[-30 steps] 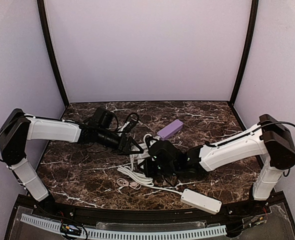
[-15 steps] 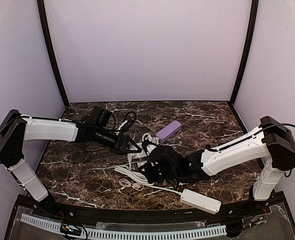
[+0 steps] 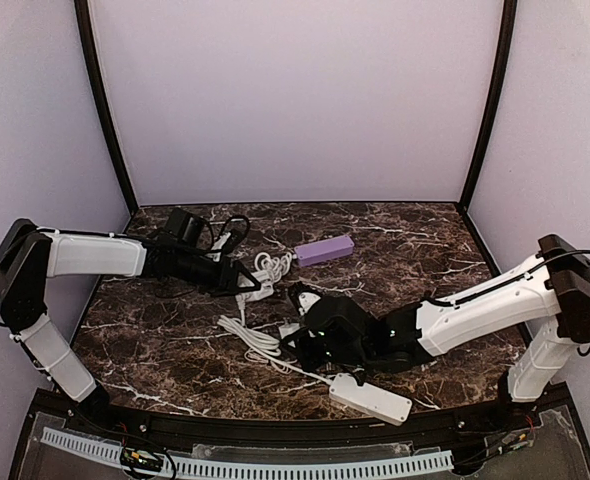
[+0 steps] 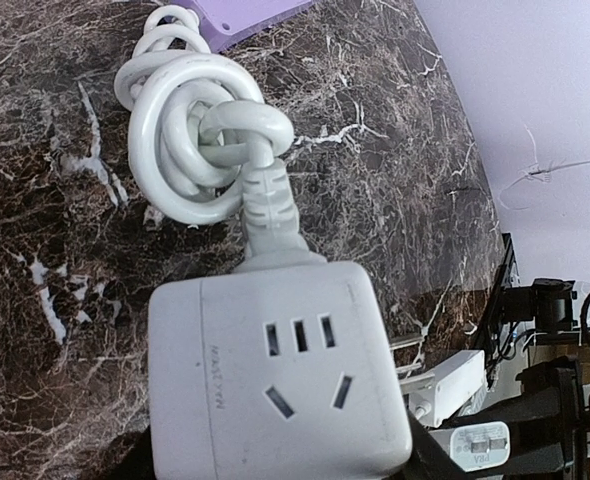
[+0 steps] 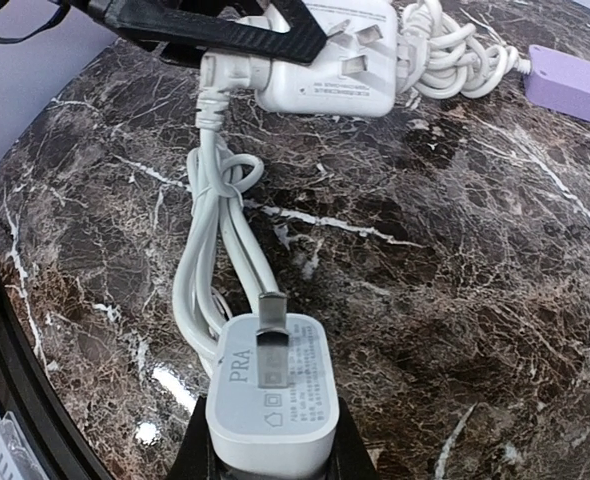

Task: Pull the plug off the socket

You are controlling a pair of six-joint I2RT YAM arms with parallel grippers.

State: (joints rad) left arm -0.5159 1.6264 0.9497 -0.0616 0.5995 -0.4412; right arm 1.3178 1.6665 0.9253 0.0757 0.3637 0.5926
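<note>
The socket [image 4: 275, 370], a white cube with outlet holes, sits in my left gripper [image 4: 285, 445], whose jaws are shut on its sides. In the top view this gripper [image 3: 245, 285] holds the socket [image 3: 259, 292] left of centre. My right gripper [image 5: 272, 445] is shut on the plug [image 5: 270, 390], a small white head marked PRA with its bare metal prongs showing. The plug is apart from the socket [image 5: 325, 60], with marble between them. The power strip's thick white cord [image 5: 210, 250] loops on the table. In the top view my right gripper [image 3: 297, 336] is nearer the front.
The long white power strip [image 3: 370, 398] lies near the front edge. A purple box [image 3: 323, 250] lies behind the centre. The socket's own coiled white cord [image 4: 200, 130] lies beside the socket. A thin pale cable [image 3: 255, 368] lies at the front.
The plug has come out of the socket. My left gripper pulled the socket left and back. My right gripper moved toward the front with the plug. The power strip and purple box shifted left.
</note>
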